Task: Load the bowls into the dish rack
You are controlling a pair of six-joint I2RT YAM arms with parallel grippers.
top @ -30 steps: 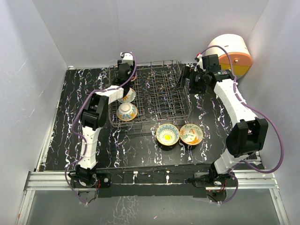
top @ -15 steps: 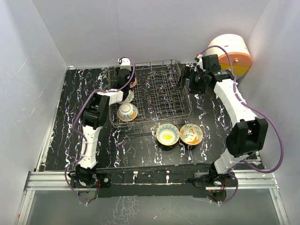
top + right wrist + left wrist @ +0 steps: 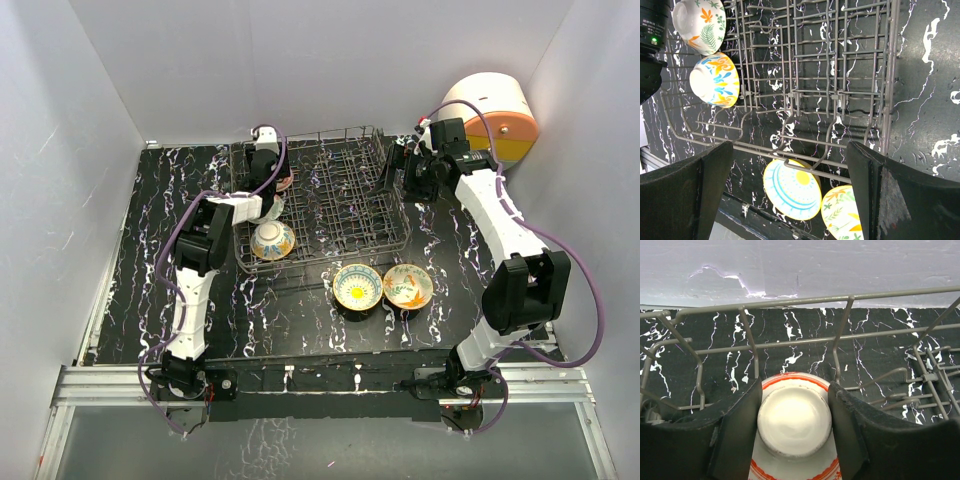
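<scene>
The dark grey wire dish rack (image 3: 345, 200) stands mid-table. My left gripper (image 3: 272, 178) is at its back left corner, opening around the foot of a red-rimmed bowl (image 3: 795, 422), tilted among the tines; a sliver of the bowl shows from above (image 3: 285, 182). The cream-green bowl (image 3: 700, 25) and the blue-orange bowl (image 3: 271, 240) stand in the rack's left side. The blue-yellow bowl (image 3: 357, 286) and the orange-green bowl (image 3: 407, 286) sit on the table in front of the rack. My right gripper (image 3: 395, 168) is open and empty above the rack's right rim.
A round white, orange and yellow drawer unit (image 3: 495, 115) stands at the back right. White walls close in the back and both sides. The rack's back rail (image 3: 840, 299) runs close to the back wall.
My left arm has shifted slightly downward with the red-rimmed bowl, and its forearm now covers part of the cream-green bowl. The right gripper has barely moved.
</scene>
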